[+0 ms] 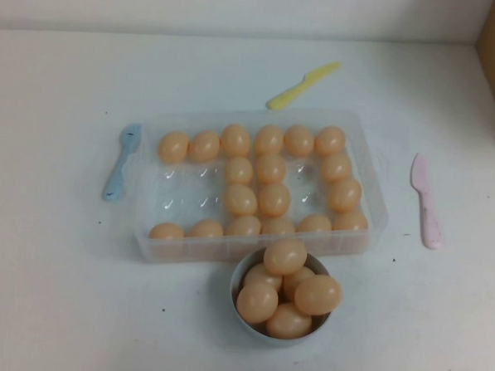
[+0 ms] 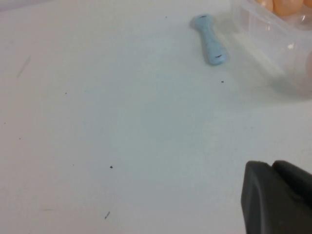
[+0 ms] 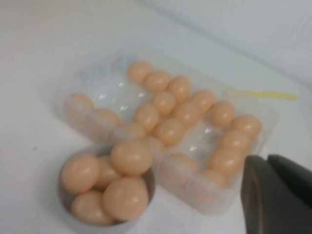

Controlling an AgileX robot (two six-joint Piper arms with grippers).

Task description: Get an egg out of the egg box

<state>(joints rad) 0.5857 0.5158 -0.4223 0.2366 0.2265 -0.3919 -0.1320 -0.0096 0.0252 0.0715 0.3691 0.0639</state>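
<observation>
Left gripper idle near-left, right gripper [image 3: 280, 195] moving near-right, finger state indeterminable. Egg [image 1: 274, 198] sits in egg box [image 1: 378, 192] mid-table; likely light, slippery, fragile — grasp across its middle.

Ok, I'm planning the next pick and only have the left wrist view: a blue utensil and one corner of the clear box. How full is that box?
Observer: The egg box is mostly full. Its bare cups are mainly in the left-middle, behind the near row.
Operator: Where do picked ones go?
Observer: A small bowl, heaped with eggs, stands just in front of the box's near wall.
Operator: And the claws?
Observer: The right claw hovers off the box's near right side, looking over bowl and box. The left claw is above the table, left of the box.
</observation>
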